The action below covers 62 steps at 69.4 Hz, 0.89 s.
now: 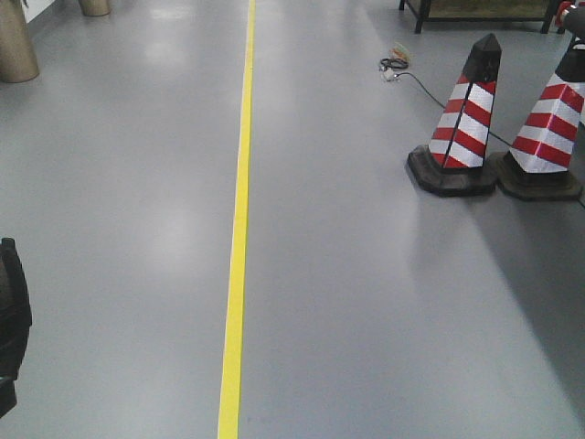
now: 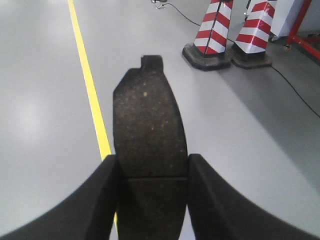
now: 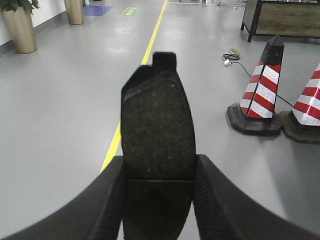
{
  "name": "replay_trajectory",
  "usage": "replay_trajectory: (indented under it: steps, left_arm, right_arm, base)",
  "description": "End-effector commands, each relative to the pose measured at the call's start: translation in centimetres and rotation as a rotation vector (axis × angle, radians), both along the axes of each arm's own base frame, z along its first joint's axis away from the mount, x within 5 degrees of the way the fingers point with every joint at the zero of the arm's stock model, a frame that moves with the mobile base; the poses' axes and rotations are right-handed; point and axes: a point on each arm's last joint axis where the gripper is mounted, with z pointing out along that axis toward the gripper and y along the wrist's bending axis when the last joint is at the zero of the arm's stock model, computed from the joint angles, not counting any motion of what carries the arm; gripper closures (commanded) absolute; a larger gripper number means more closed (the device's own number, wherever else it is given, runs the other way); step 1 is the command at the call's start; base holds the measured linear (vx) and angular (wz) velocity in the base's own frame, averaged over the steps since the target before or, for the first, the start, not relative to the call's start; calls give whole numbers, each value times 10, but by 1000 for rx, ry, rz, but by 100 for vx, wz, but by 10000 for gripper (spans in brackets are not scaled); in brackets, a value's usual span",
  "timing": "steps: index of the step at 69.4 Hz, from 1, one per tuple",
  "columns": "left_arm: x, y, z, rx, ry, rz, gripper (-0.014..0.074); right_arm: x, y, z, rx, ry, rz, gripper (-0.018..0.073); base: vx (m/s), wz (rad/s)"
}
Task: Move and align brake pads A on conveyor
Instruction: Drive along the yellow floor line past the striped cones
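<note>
My left gripper (image 2: 152, 172) is shut on a dark grey brake pad (image 2: 149, 125), which sticks forward from between the black fingers (image 2: 102, 200), its groove level with the fingertips. My right gripper (image 3: 159, 172) is likewise shut on a second brake pad (image 3: 157, 120), held the same way, tab end pointing away. Both pads hang in the air over the grey floor. The conveyor is out of view in all three views. In the front view the brake pad in my left gripper (image 1: 11, 320) shows at the left edge.
A yellow floor line (image 1: 239, 219) runs straight ahead. Two red-and-white striped cones (image 1: 466, 119) (image 1: 547, 128) stand to the right, with a black cable (image 1: 407, 73) behind them. A dark bench (image 3: 282, 17) stands at the far right, planters (image 3: 21, 27) at the far left.
</note>
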Motion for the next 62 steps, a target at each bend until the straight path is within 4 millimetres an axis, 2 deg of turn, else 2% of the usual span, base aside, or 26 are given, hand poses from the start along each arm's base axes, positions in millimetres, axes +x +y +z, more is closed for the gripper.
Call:
replay_trajectory:
  steps: [1, 62]
  left_arm:
    - [2, -4, 16, -43, -100, -35, 603]
    - [2, -4, 16, -43, -100, -35, 603]
  right_arm:
    - [1, 0, 18, -2, -124, 1, 564]
    - [1, 0, 18, -2, -124, 1, 564]
  base:
    - [74, -10]
    - [70, 3]
